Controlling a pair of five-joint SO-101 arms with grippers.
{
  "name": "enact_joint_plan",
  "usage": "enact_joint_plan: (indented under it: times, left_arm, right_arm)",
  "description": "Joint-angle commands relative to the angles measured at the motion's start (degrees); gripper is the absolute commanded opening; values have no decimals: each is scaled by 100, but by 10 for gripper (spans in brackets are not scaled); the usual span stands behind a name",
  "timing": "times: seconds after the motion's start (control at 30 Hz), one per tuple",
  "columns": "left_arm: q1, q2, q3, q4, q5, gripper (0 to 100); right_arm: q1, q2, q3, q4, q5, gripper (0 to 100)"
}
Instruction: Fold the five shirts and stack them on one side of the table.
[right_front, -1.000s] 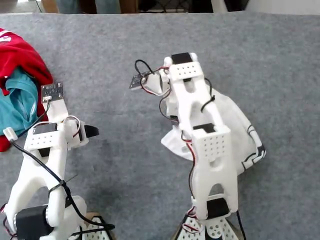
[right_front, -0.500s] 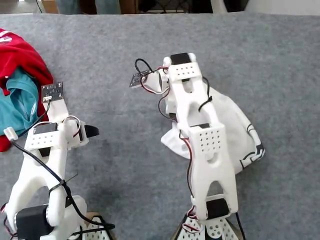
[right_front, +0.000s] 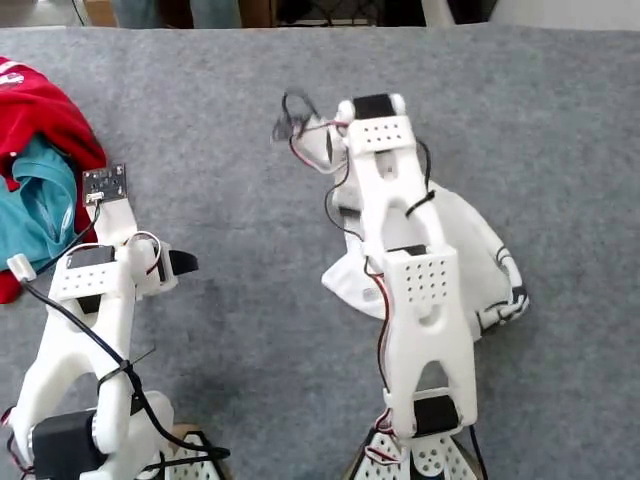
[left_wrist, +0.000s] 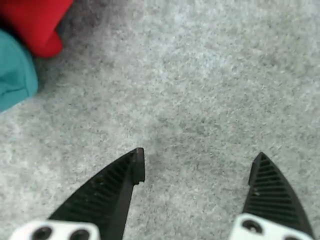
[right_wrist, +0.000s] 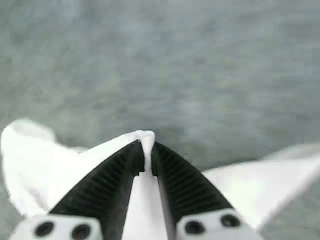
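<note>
On a gray table (right_front: 200, 90), the right gripper (right_wrist: 145, 148) is closed on a raised fold of a white shirt (right_front: 470, 250), pinching the cloth between its 2 fingers. The rest of the shirt lies bunched beneath that arm, right of the table's middle, trailing toward the near edge with no clear long axis. The left gripper (left_wrist: 197, 165) hangs with fingers spread wide over bare table, well apart from the white shirt, near a red shirt (right_front: 40, 110) and teal shirt (right_front: 35, 205) heaped at the left edge.
</note>
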Motion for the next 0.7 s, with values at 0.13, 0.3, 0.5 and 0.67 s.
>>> enact_joint_plan:
  times: [0.13,0.3,0.5,0.67]
  left_arm:
    - [48,-141,-48,-79,53,339]
    - [48,-141,-48,-70,53,339]
    - [611,-211,-365,255,686,341]
    - [1895,-105,-1640,1055,914,342]
  right_arm:
    - [492,-514,-2519,-325,-1292,15]
    - [1002,-954,-4145,-202,-1908,15]
    - [2127,-1982,-3820,-712,-2488,15]
    - [3288,-1851,-3468,-642,-3042,15]
